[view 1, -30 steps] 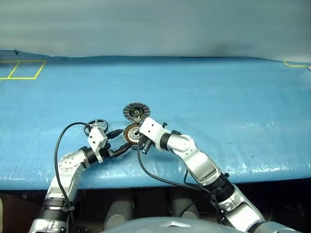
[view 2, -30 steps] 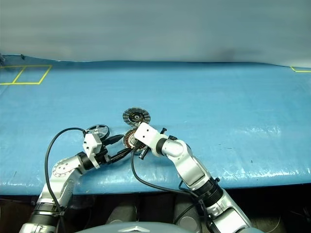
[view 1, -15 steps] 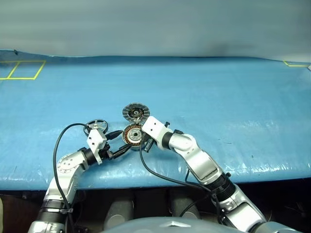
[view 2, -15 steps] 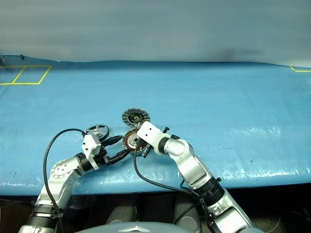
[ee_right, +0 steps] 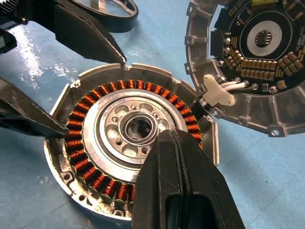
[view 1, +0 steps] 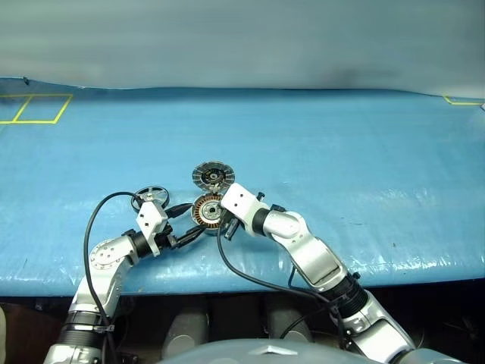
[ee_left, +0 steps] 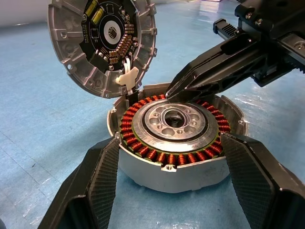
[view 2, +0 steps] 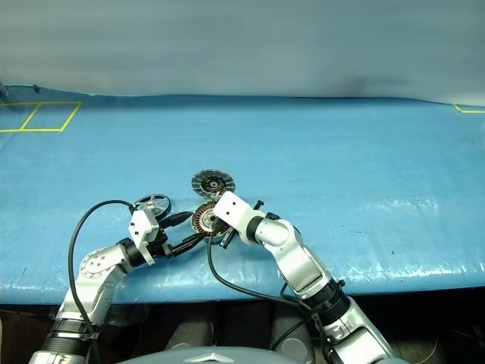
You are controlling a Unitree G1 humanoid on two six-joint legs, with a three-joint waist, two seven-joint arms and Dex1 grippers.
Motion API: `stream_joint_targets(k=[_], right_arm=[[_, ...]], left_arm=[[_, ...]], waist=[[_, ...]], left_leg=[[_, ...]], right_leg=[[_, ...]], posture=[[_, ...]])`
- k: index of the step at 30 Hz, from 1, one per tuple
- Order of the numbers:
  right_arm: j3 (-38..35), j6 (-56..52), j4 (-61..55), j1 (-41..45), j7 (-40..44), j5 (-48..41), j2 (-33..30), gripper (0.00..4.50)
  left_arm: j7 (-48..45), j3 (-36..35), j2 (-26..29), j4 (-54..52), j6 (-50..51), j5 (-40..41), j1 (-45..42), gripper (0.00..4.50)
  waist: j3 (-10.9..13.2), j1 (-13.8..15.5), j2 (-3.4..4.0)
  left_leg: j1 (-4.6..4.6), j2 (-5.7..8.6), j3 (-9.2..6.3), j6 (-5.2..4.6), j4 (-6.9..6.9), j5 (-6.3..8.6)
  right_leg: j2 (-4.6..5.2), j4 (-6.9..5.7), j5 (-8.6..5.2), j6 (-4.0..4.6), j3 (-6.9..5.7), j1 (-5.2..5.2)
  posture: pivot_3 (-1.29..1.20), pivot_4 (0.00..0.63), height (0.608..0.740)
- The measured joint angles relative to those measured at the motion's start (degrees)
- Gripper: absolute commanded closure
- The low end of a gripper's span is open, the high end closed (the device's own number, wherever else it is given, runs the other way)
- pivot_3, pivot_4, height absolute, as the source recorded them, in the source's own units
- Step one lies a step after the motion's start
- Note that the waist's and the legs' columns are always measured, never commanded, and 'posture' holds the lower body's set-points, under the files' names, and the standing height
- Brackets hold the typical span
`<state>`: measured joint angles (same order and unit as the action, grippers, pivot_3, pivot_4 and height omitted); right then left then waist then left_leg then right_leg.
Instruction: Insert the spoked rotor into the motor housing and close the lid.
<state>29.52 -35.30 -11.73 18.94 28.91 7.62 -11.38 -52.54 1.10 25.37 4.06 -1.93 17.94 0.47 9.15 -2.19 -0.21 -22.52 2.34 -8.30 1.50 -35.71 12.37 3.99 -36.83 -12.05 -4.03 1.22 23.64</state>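
The housing (view 1: 207, 210) sits on the blue table (view 1: 341, 152) near its front edge, well clear of the side edges, with wide bare table behind it and to the right. Its lid (view 1: 212, 175) lies open, touching the housing's far rim, inner face up showing a dark board and a white connector. The rotor (view 1: 149, 195) lies flat just to the left of the housing, apart from it, right behind the left wrist.

The left gripper (ee_left: 169, 181) is spread wide, its two pads (ee_left: 102, 179) flanking the housing's outer wall on both sides; whether they press the wall cannot be told. Inside, the copper windings and grey centre are bare.

The right gripper (ee_right: 174, 162) has its fingers pressed together, empty, the tip over the outer part of the housing's grey centre; contact with it cannot be told.
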Motion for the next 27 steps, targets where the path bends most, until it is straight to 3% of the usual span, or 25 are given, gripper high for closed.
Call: stream_joint_targets(k=[27], right_arm=[[-0.8, -1.7, -0.4, -1.0, 1.4, -1.8, 1.3, 4.5]], left_arm=[[0.0, 0.0, 0.0, 0.2, -0.1, -0.6, -0.2, 1.36]], waist=[[0.0, 0.0, 0.0]], left_leg=[[0.02, -0.01, 0.0, 0.0, 0.0, 0.0]], right_leg=[[0.0, -0.01, -0.01, 0.02, 0.0, -0.01]], posture=[[0.0, 0.15, 0.74]])
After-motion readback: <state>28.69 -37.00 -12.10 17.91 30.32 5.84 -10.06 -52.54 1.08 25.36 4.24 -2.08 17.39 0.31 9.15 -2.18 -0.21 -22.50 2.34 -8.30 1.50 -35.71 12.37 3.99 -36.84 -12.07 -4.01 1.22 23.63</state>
